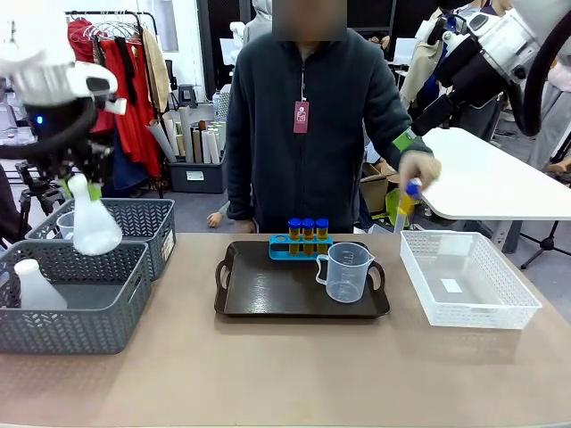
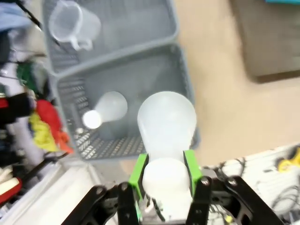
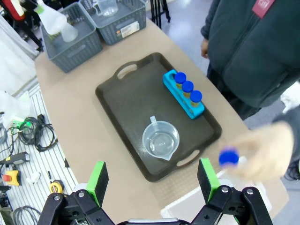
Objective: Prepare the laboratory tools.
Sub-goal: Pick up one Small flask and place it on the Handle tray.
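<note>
Near left, the left claw (image 2: 166, 174) is clamped on the white flask (image 2: 166, 123) by the neck, high over the grey basket (image 1: 125, 308); carry it right, upright and slow, onto the bare left of the tray (image 1: 268, 299), clear of the beaker (image 1: 346, 272) and 3 tubes (image 1: 308, 229). Far right, the right claw (image 3: 152, 177) gapes empty beside the person's hand (image 1: 419, 168) offering a tube (image 1: 409, 198): close only once it's between the pads.

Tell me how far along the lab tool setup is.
Done: three blue-capped tubes and a beaker sit on the tray. In hand: the left gripper holds a conical flask above the grey baskets; the person's hand holds another tube. Left: a second flask is in the near basket.
</note>
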Motion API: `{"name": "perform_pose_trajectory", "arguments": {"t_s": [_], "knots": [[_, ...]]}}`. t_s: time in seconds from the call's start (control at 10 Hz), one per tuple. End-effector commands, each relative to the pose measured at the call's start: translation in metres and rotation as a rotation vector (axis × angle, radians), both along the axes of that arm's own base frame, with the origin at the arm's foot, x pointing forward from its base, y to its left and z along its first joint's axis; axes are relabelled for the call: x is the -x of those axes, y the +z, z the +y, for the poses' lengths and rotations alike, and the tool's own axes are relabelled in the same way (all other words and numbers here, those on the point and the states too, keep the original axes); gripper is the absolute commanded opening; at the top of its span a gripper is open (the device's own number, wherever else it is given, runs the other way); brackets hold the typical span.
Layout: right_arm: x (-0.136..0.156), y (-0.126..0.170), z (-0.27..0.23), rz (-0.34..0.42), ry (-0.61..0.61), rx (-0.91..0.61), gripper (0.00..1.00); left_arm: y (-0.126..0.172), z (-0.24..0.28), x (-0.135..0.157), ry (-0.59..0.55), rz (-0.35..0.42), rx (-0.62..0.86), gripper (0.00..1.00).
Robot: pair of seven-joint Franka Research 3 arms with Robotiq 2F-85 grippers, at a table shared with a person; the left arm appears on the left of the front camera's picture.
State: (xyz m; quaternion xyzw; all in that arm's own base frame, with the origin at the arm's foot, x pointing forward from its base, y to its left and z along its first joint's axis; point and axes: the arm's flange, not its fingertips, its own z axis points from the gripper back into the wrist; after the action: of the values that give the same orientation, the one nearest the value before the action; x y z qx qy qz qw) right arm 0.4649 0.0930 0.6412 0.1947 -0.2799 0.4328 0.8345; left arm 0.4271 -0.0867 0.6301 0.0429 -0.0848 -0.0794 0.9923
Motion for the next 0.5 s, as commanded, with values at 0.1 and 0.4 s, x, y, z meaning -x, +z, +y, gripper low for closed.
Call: {"name": "perform_pose_trajectory", "arguments": {"t_s": [0.1, 0.4], "knots": [[0.001, 0.001, -0.001, -0.001, 0.006, -0.007, 1.00, 0.076, -0.035, -0.005, -0.058, -0.062, -0.092, 0.00], [0.001, 0.001, -0.001, -0.001, 0.006, -0.007, 1.00, 0.145, -0.085, -0.009, -0.155, -0.117, -0.162, 0.00]]}}
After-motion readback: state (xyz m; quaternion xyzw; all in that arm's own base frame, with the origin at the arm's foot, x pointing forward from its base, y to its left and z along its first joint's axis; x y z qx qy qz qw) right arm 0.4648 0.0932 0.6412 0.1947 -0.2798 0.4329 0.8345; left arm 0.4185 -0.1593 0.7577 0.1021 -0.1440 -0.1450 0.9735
